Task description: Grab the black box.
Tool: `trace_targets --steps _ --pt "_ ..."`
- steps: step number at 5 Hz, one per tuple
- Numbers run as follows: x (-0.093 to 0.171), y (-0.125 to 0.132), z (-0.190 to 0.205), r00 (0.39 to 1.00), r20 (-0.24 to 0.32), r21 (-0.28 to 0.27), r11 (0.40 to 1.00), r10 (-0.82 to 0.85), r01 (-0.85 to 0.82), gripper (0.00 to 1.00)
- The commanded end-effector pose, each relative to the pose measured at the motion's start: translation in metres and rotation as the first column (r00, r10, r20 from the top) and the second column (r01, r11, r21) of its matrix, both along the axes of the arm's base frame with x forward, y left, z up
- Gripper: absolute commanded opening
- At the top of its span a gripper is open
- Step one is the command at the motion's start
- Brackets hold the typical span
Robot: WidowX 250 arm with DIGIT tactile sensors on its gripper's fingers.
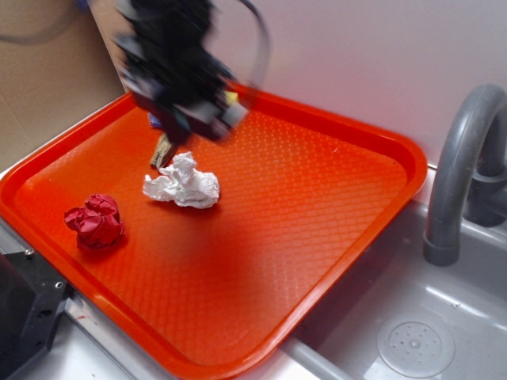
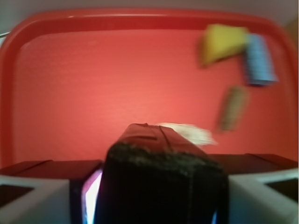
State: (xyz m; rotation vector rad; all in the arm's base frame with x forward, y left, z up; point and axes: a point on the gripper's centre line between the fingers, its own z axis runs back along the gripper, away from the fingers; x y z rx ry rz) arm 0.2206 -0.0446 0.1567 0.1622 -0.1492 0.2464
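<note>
Between the fingers of the gripper (image 2: 159, 196), at the bottom centre of the wrist view, sat the black box (image 2: 154, 140). Its glossy top mirrored the red of the tray (image 2: 93, 84), and its long axis ran straight ahead, away from the camera. The pale finger housings flanked it on both sides, with only a thin bright sliver showing at its left flank. The gripper therefore appeared to be clamped on the box, though the blur made the contact itself hard to confirm.

In the exterior view the gripper (image 1: 186, 87) was smeared by motion above the far left part of the tray. The box could not be told apart from the dark gripper body there, and no black block lay anywhere on the tray.

So the box lay in no direction from the gripper; it was already inside it. A lift would probably depend on that hold across the short axis.

Beneath and ahead lay a white crumpled paper (image 1: 182, 182). A brown chunk (image 2: 232, 108), a yellow sponge (image 2: 222, 42) and a blue item (image 2: 259, 60) lay farther off to the right. A red crumpled wad (image 1: 95, 222) lay well apart, near the tray's left edge.
</note>
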Motion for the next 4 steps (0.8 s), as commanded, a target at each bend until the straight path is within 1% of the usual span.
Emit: trace_targets --steps 1,2,3,4 --pt "-0.028 0.078 0.111 0.994 0.059 -0.075 0.993 -0.090 0.094 0.00" --pt "-0.026 0.082 0.100 0.993 0.000 -0.043 0.992 -0.119 0.119 0.00" --pt "-0.028 0.087 0.080 0.991 -0.035 -0.040 0.991 -0.130 0.129 0.00" --pt "-0.023 0.085 0.070 0.988 -0.067 -0.044 0.990 -0.137 0.134 0.00"
